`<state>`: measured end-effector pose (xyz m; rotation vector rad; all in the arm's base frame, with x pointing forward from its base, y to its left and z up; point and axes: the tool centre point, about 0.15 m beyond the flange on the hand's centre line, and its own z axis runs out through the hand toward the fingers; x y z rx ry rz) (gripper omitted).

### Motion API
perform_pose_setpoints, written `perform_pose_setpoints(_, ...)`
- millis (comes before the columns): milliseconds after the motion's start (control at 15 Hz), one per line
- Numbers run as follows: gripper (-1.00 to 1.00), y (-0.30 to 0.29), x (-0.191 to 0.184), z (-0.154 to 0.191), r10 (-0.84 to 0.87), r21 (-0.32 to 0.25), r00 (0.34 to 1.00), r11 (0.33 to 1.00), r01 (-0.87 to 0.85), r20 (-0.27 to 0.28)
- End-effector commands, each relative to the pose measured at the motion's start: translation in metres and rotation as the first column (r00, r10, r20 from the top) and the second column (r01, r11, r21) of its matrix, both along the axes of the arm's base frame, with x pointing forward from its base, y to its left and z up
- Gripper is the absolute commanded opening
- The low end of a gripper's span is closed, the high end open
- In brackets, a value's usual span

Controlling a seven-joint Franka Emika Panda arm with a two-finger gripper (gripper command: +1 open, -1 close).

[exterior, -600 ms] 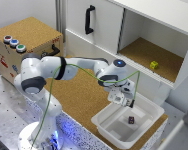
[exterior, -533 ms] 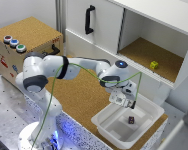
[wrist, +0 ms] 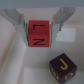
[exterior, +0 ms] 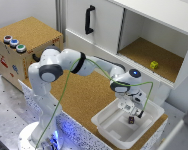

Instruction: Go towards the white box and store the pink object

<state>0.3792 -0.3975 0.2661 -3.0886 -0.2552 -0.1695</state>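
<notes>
In the exterior view the gripper (exterior: 130,106) hung over the white box (exterior: 105,121), and the pink object was too small and too hidden by the fingers to make out there, though a tiny dark block (exterior: 131,120) showed on the tub's floor just below. The wrist view showed the pink object (wrist: 39,34) clamped between the two fingers (wrist: 19,24), its faces bearing dark letter-like marks, perhaps "L" and "Z", while the dark block (wrist: 63,66) carried a yellow "J". A yellow-green cube (exterior: 154,65) sat in the open cabinet (exterior: 144,52) compartment, its markings unreadable.
</notes>
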Motion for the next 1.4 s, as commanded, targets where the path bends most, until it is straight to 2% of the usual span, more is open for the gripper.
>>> perform_pose_setpoints(0,-1.00,0.001,0.013,0.004,0.037,0.069,0.999,0.997,-0.040,0.037)
perform_pose_setpoints(67,1.00,0.003,0.012,0.004,0.037,0.069,0.999,0.997,-0.040,0.038)
perform_pose_setpoints(333,1.00,0.013,0.005,0.012,0.032,0.033,0.997,0.999,-0.035,0.063)
perform_pose_setpoints(600,1.00,0.030,-0.004,0.040,0.048,0.029,0.991,0.998,-0.052,0.127)
perform_pose_setpoints(1000,1.00,0.030,-0.004,0.040,0.048,0.029,0.991,0.998,-0.052,0.127)
perform_pose_setpoints(1067,1.00,0.033,0.006,0.042,0.070,0.009,0.995,0.997,-0.071,0.070)
perform_pose_setpoints(1333,1.00,0.087,-0.005,0.085,0.116,0.004,0.987,0.993,-0.117,0.108)
